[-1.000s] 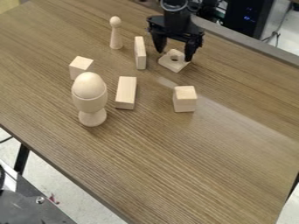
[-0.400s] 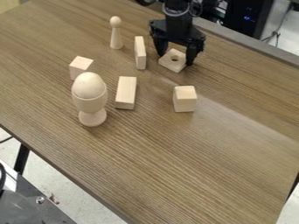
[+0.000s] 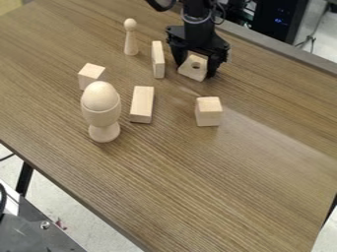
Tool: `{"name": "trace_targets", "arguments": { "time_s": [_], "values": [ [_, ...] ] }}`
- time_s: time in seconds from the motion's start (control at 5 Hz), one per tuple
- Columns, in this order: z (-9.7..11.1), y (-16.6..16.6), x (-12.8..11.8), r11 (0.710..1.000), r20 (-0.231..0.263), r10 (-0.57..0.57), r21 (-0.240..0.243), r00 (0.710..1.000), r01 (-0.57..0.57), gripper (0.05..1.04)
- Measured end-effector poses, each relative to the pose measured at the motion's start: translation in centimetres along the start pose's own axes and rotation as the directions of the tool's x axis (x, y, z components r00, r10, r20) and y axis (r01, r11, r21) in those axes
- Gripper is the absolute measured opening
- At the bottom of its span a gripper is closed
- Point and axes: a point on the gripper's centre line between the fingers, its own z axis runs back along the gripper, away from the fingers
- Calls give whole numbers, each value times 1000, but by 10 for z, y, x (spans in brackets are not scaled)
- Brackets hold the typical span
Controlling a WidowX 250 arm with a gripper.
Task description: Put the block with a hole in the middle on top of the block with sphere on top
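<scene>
We had the black two-finger gripper (image 3: 195, 69) up around 12 o'clock on our brown wood-grain table (image 3: 197, 172), fingers apart along a 10-to-4 line. Pale wooden ball-topped peg (image 3: 131, 40) stood at its 10 o'clock. We figured closing came next, since the flat pale wooden holed block (image 3: 189, 72) lay between those fingers.

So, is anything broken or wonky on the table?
Nothing looks spilled or broken. The block with a hole sits skewed at the end effector, but that's probably just part of grabbing it. The egg sits upright in its cup.
</scene>
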Motion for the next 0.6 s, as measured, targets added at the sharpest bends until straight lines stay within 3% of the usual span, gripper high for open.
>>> {"name": "trace_targets", "arguments": {
  "time_s": [0.2,0.4,0.6],
  "values": [
    [1,1,-2,1000,8,19,3,1000,-19,814],
    [9,0,-1,998,47,57,-14,997,-57,813],
    [33,5,11,995,107,96,7,990,-98,813]
  ]
}}
